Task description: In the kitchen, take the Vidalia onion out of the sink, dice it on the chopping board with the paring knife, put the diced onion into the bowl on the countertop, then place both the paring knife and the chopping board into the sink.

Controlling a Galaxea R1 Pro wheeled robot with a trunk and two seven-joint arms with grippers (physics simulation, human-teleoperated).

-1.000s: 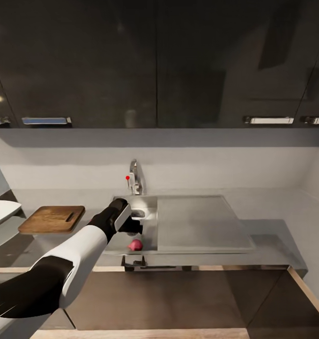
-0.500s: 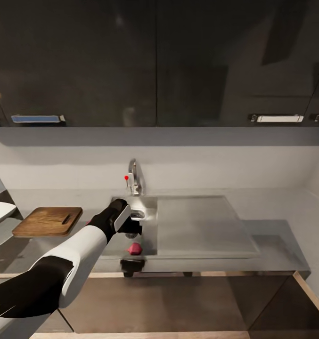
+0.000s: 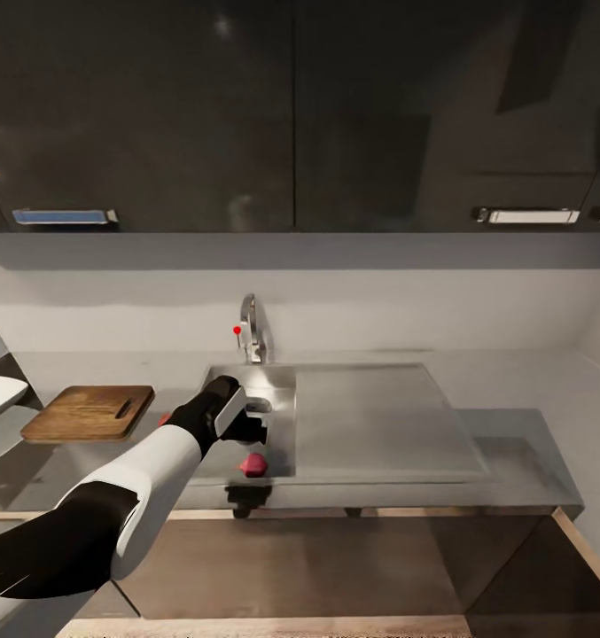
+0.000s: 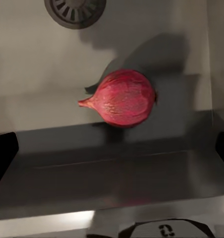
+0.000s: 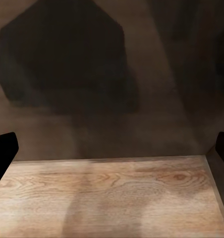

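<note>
Directly below the wide-open left gripper [image 3: 249,431], the Vidalia onion [image 4: 123,97] lies whole in the sink [image 3: 277,390], ungrasped. Chopping board [image 3: 89,413] sits untouched beyond the gripper's left; every step remains.

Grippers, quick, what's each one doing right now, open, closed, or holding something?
Left gripper: open and empty, above the onion in the sink.
Right gripper: open, holding nothing, over a wooden surface.
</note>
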